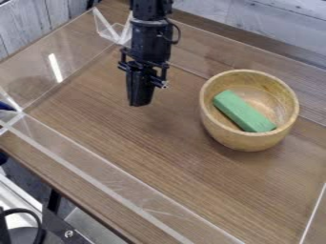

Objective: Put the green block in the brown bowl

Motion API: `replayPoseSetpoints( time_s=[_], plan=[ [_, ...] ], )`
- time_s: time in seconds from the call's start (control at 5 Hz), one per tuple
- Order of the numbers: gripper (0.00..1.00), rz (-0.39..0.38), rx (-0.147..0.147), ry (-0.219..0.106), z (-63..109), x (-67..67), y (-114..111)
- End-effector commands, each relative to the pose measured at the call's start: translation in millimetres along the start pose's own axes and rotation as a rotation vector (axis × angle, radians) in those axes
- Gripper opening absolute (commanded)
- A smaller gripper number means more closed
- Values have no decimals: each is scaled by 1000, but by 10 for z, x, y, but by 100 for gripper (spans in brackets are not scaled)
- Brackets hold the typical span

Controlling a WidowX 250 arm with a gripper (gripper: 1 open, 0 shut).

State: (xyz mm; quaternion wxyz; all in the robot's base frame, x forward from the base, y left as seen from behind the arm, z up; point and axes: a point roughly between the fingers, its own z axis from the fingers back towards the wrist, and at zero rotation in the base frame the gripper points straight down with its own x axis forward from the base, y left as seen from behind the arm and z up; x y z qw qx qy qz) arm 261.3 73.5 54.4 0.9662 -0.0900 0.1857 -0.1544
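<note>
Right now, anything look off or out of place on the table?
Nothing stands out. The green block lies inside the wooden bowl, which sits upright on the table. The end effector is shut, apart from the bowl.

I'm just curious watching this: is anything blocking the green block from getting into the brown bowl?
No. The green block already lies inside the brown bowl. The gripper is shut, off to the bowl's left over bare table.

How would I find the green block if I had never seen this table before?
Look at the wooden table with clear walls around it, then find the round brown bowl on its right side. The green block lies inside that bowl. It is the only bright green thing there, a small flat bar, well away from the black gripper on the left.
</note>
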Motion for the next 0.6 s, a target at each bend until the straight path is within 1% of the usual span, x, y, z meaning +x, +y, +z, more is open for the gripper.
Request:
replayPoseSetpoints(
  time_s=[0.0,0.2,0.4],
  plan=[
    [0,15,11,-73,60,51,57],
    [0,26,-9,-95,-51,76,69],
    [0,58,-35,-110,-99,115,128]
  ],
)
